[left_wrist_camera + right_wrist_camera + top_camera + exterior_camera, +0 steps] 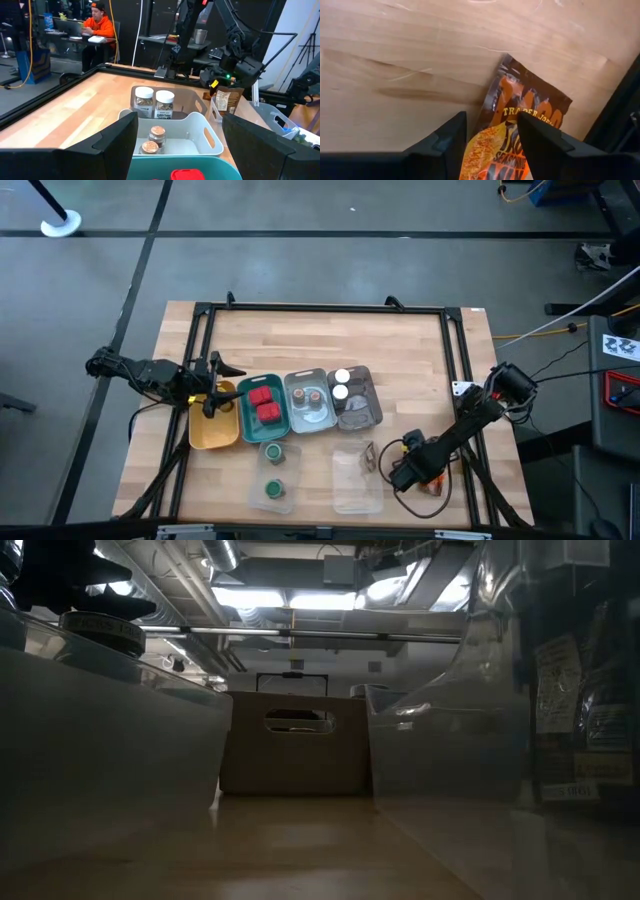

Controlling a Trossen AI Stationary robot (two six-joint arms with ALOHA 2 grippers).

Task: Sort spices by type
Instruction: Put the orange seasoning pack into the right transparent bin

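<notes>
A pouch of seasoning lies flat on the bench (pixel 330 340) at its near right corner, close to the frame rail. The right claw (pixel 490 142) hangs just above the pouch, jaws part-spread astride it — not yet pinching. Being thin, soft and probably slick foil, it should weigh little but buckle; a pinch at a raised edge or corner looks safest. The left claw (pixel 222 370) waits spread wide over the yellow tray (pixel 215 430).
</notes>
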